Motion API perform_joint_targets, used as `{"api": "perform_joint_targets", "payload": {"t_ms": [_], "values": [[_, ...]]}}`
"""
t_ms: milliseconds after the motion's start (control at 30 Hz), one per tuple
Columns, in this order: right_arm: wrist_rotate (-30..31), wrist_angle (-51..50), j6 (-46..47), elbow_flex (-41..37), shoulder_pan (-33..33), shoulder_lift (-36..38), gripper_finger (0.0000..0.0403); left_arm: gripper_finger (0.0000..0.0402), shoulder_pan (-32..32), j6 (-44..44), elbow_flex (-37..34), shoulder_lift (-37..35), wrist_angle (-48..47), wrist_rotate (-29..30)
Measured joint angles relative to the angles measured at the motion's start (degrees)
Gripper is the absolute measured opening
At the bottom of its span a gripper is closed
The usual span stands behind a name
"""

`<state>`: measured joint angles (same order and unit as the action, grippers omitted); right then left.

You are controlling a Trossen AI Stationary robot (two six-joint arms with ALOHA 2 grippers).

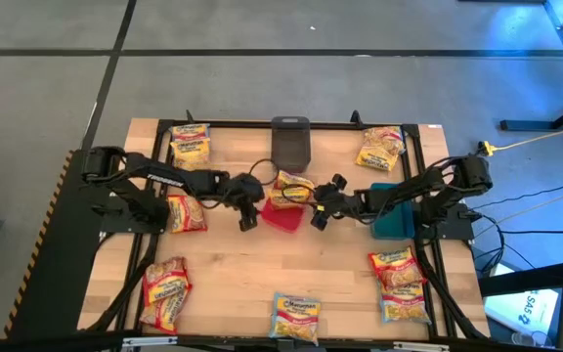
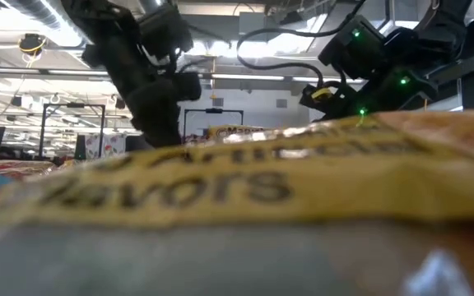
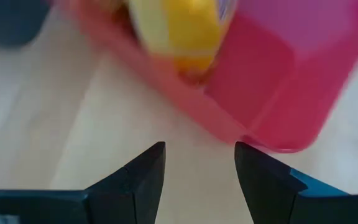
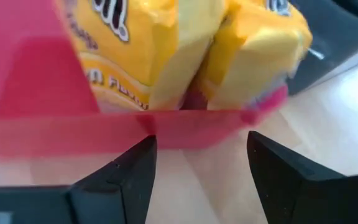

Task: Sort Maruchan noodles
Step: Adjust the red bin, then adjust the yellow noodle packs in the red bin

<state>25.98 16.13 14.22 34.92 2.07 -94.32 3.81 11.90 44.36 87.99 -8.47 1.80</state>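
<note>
left gripper: two dark fingers apart, nothing between them, bare pale wood showing in the gap. it sits just beside the near edge of the small red plastic bin, low over the table, pointing at the bin's corner.

right gripper: two dark fingers apart, empty, just short of the red bin's opposite rim. seen from above, the two grippers face each other across that bin at the table's middle.

red bin contents: two flat crinkly yellow maruchan noodle packets with red lettering, standing on edge side by side and poking above the rim. likely already sorted there, which would explain why both grippers stand empty next to it.

neighbouring bins: a dark grey plastic bin behind the red one, seemingly empty; a teal plastic bin to the right, partly under the right arm, contents hidden.

loose packets on the light wooden table: two overlapping at the far left corner, one at the far right, one by the left arm, a small pile at the near left, one at the near middle, a pile at the near right. all outside the bins, so most of the sorting appears to remain.
</note>
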Motion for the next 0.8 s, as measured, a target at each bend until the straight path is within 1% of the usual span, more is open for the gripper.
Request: {"api": "perform_joint_targets", "payload": {"t_ms": [200,300,333,400,467,500,567,633,667,700,733,800], "values": [[-0.1,0.5,-7.1,0.0,-2.2,0.0,0.0218,0.0188,-4.7,1.2,0.0,1.7,8.0,0.1],[-0.1,0.8,-10.4,0.0,-3.2,0.0,0.0218,0.0188,-5.8,1.5,0.0,2.4,8.9,0.3],[-0.1,-0.3,-11.6,0.1,-3.3,0.3,0.0218,0.0188,-5.8,1.5,0.2,2.4,8.2,0.5],[0.0,-5.0,-12.8,0.0,-3.2,2.8,0.0218,0.0188,-5.7,1.8,0.7,1.6,3.6,0.4],[-1.1,-11.3,-12.6,0.7,-2.5,6.4,0.0218,0.0188,-5.2,2.1,0.9,-1.0,-1.7,0.7],[-2.4,-15.1,-12.0,1.3,-2.0,8.5,0.0218,0.0188,-4.7,2.0,1.1,-2.3,-3.5,1.7],[-6.6,-19.8,-11.3,2.9,-0.6,12.3,0.0218,0.0188,-3.5,0.8,0.9,-5.4,-6.2,7.8],[-11.3,-19.6,-10.6,3.7,1.0,15.5,0.0218,0.0188,-1.4,-1.2,0.5,-7.2,-4.5,15.8],[-13.4,-17.0,-10.2,3.7,1.7,16.3,0.0218,0.0188,-0.1,-2.5,0.1,-8.0,-2.9,18.0],[-15.3,-13.6,-9.9,3.8,2.5,16.5,0.0218,0.0188,1.3,-3.9,-0.3,-8.5,-1.0,19.2],[-17.1,-10.7,-10.0,3.9,3.3,16.4,0.0218,0.0188,2.9,-5.1,-0.6,-8.4,2.2,19.2],[-19.5,-5.7,-11.5,3.8,4.4,15.4,0.0218,0.0188,6.1,-7.3,-1.7,-7.6,8.0,16.9]]}}
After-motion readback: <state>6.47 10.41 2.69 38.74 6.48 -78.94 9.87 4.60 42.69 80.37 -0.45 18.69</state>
